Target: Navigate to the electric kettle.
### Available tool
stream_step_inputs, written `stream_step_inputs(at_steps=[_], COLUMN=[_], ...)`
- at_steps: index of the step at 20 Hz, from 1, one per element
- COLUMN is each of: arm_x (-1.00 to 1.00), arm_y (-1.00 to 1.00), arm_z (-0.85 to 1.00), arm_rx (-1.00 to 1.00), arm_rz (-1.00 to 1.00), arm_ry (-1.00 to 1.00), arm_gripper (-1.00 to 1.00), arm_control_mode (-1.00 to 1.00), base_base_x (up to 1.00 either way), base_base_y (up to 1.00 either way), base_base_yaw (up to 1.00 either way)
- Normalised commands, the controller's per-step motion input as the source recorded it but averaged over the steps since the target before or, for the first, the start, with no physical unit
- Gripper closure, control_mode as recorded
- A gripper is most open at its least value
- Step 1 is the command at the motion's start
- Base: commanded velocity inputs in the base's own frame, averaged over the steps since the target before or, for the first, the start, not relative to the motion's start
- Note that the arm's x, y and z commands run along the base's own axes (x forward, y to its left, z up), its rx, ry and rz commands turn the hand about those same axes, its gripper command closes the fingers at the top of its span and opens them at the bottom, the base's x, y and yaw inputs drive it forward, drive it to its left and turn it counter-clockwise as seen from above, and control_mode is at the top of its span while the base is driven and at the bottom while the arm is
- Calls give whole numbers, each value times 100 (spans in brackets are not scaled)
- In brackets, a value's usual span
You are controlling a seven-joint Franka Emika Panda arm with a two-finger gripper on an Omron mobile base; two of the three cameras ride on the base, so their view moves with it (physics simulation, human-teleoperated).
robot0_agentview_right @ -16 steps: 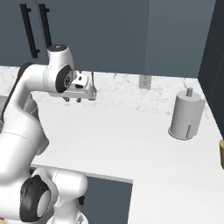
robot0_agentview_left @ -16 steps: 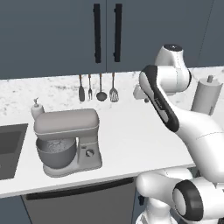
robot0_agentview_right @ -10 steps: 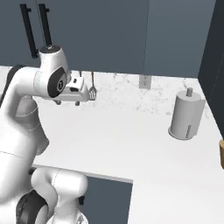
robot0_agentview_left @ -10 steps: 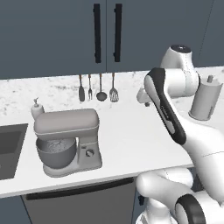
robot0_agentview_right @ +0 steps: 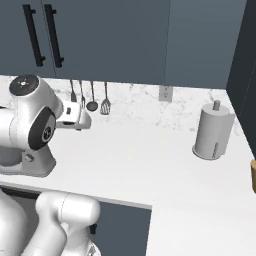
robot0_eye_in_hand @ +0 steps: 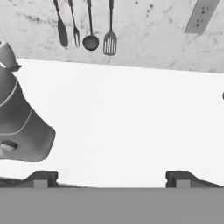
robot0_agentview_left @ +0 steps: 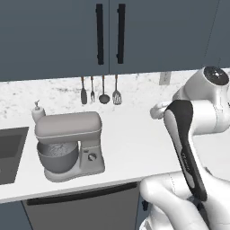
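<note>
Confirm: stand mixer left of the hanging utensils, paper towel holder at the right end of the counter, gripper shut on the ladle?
Not quite. The gripper holds nothing: in the hand view its fingertips stand wide apart over bare counter, and the ladle hangs on the wall. The stand mixer and paper towel holder are as you said.

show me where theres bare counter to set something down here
The widest bare patch of counter runs between the stand mixer and the paper towel holder, below the hanging utensils. The right corner in front of the holder is also free. It is crowded at the left: mixer, soap dispenser and sink.
</note>
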Motion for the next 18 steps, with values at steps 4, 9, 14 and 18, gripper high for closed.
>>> stream_step_inputs(at_steps=[4, 9, 14, 18], arm_x=[-48, -30, -10, 0], arm_y=[18, 44, 18, 0], arm_z=[16, 0, 4, 0], arm_rx=[5, 13, 6, 0], arm_rz=[0, 0, 0, 0], arm_ry=[-33, -25, -12, 0], arm_gripper=[-100, -100, -100, -100], arm_control_mode=[-100, -100, 100, 100], base_base_x=[0, 0, 0, 0], base_base_y=[0, 0, 44, 85], base_base_yaw=[0, 0, 0, -7])
